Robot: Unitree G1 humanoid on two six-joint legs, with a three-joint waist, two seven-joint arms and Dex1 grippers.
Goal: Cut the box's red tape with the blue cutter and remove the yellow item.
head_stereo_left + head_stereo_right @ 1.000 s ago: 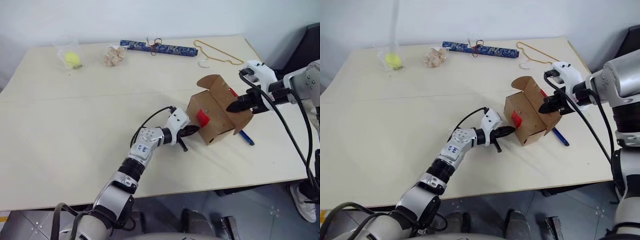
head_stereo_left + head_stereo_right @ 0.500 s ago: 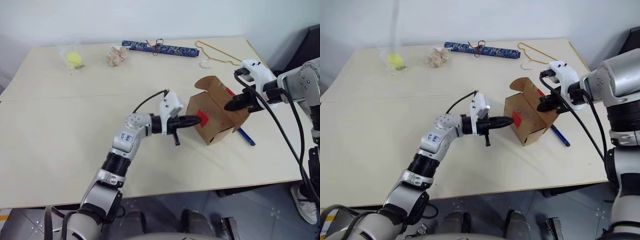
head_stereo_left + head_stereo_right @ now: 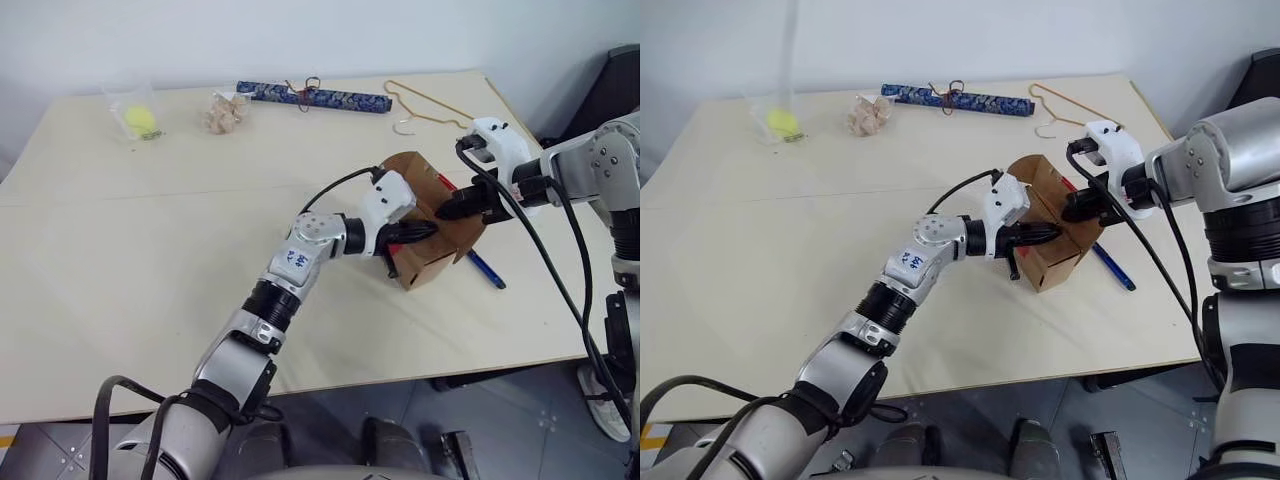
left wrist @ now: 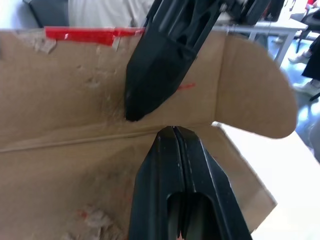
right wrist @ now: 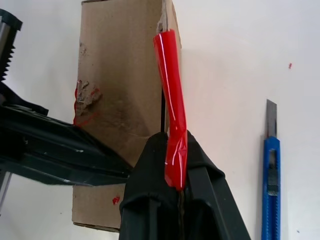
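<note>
The right gripper point(image 5: 179, 207) pinches the box's point(image 3: 432, 262) flap (torn brown cardboard, glossy red tape point(image 5: 171, 115)); the left gripper point(image 4: 175, 134) is closed above the box.

I see the box point(image 3: 425, 250), brown, its flap pinched with the red tape point(image 5: 171, 120) in my right gripper point(image 3: 447, 209). My closed left gripper point(image 3: 425, 231) reaches over its top. The blue cutter point(image 3: 486, 269) lies flat on the table near my right gripper.

matt brown cardboard box point(image 3: 440, 240), torn rough patches, glossy red tape point(image 5: 171, 115), plastic blue cutter point(image 5: 271, 190)
</note>
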